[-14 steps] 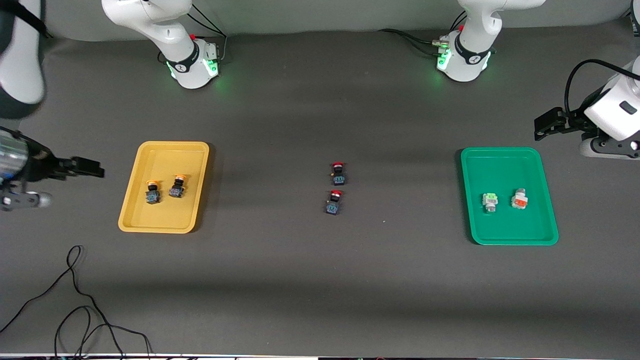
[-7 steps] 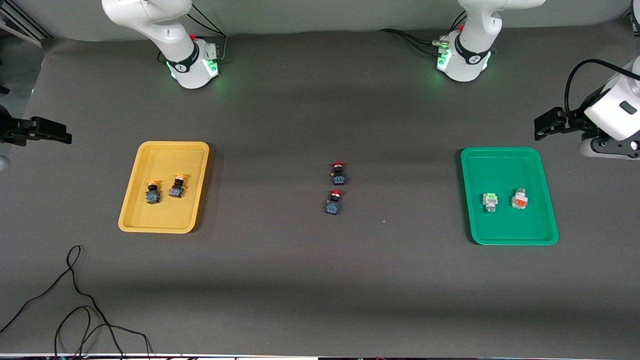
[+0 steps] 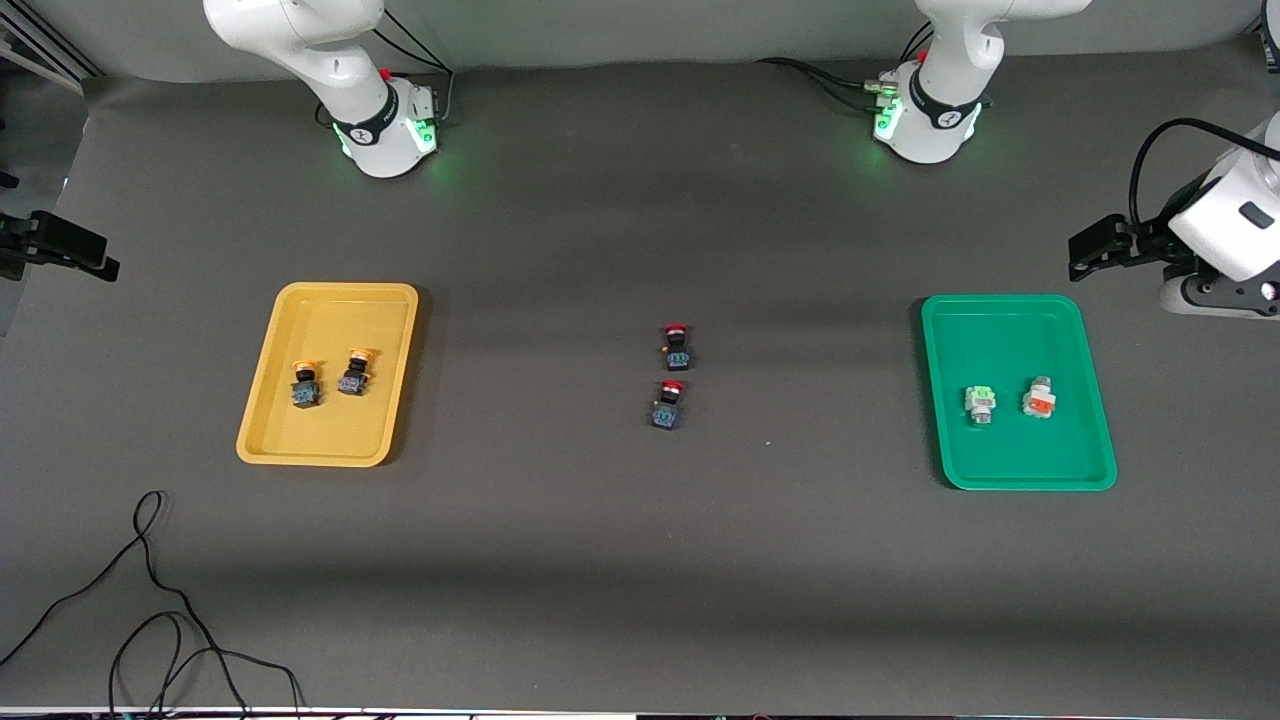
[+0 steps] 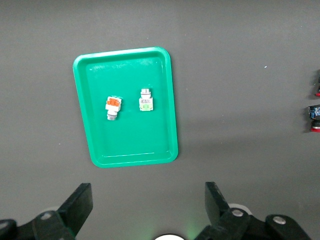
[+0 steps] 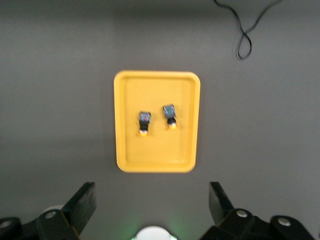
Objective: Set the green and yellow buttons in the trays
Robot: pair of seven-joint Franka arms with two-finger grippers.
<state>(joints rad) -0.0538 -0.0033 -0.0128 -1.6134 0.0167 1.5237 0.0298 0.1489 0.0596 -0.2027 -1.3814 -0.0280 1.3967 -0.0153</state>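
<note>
Two yellow-capped buttons lie side by side in the mustard yellow tray, seen as buttons in the tray from the right wrist. The white, green-faced button lies in the green tray; the left wrist view shows this button and tray. My left gripper hangs open and empty, high over the table beside the green tray. My right gripper is open and empty, high beside the yellow tray, at the front view's edge.
A white button with an orange face lies beside the green one in the green tray. Two red-capped black-and-blue buttons sit mid-table between the trays. A loose black cable curls near the front edge at the right arm's end.
The right gripper has pulled away from the yellow tray toward the right arm's end of the table and risen. The left arm and all buttons have stayed put.
</note>
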